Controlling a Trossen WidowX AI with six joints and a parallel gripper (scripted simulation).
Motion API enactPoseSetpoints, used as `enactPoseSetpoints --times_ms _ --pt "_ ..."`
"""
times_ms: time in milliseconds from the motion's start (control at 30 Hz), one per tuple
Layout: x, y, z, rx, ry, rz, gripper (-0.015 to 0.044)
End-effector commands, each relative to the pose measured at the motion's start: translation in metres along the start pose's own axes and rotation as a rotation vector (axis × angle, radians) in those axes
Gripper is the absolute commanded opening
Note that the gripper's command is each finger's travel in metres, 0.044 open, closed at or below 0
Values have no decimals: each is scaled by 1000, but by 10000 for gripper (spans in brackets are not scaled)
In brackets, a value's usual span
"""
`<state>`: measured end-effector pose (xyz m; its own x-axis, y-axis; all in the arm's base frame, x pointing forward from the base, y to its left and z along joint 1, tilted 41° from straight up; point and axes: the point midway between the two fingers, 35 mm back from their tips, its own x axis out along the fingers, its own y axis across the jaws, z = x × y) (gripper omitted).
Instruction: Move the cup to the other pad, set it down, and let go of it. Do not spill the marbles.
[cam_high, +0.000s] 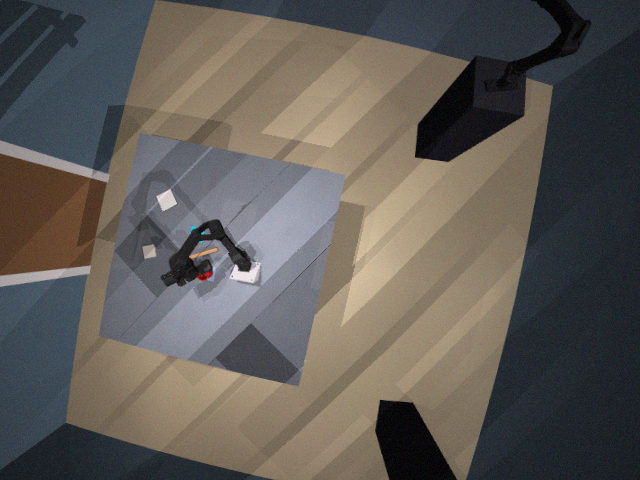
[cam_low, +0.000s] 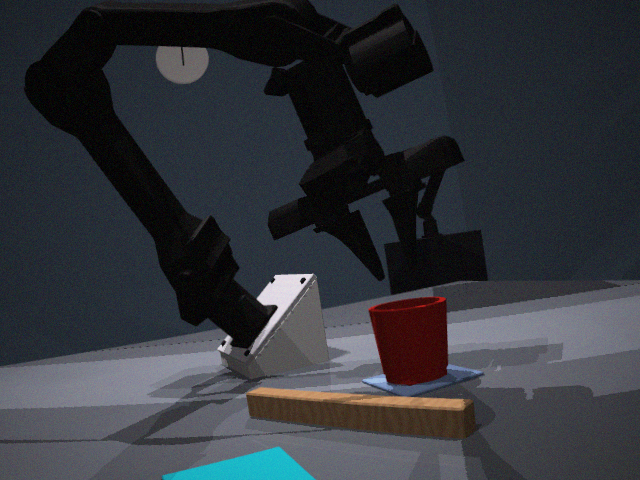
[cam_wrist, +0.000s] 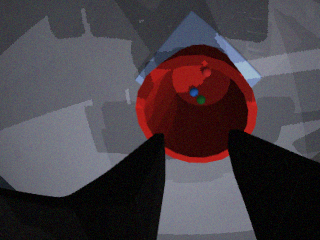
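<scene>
The red cup (cam_high: 205, 275) (cam_low: 410, 343) (cam_wrist: 160, 102) stands upright on the blue pad (cam_low: 465, 373) (cam_wrist: 192, 30). Inside at its bottom are a blue marble (cam_wrist: 194, 92), a green marble (cam_wrist: 201, 100) and a reddish marble (cam_wrist: 206, 72). My gripper (cam_low: 397, 269) (cam_wrist: 196, 140) is partly open and empty. Its fingertips are above the cup's rim and do not touch it; in the wrist view they overlap the near side of the rim. The cyan pad (cam_high: 194, 231) (cam_low: 242, 465) lies on the other side of the wooden bar, partly hidden by the arm in the top view.
The wooden bar (cam_high: 209, 252) (cam_low: 361, 410) lies between the two pads. The arm's white wedge base (cam_high: 245, 273) (cam_low: 305, 328) stands beside the cup. Two pale square blocks (cam_high: 166, 199) (cam_high: 149, 251) lie toward the table's far-left side in the top view.
</scene>
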<state>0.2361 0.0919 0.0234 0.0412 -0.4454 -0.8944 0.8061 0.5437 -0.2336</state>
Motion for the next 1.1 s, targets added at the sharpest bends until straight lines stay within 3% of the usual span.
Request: enactPoseSetpoints --times_ms 0,400,1067 --pt "1 -19 -16 55 -152 -205 148" --pt "3 -21 -16 55 -152 -205 148" --pt "35 -26 -11 55 -152 -204 148"
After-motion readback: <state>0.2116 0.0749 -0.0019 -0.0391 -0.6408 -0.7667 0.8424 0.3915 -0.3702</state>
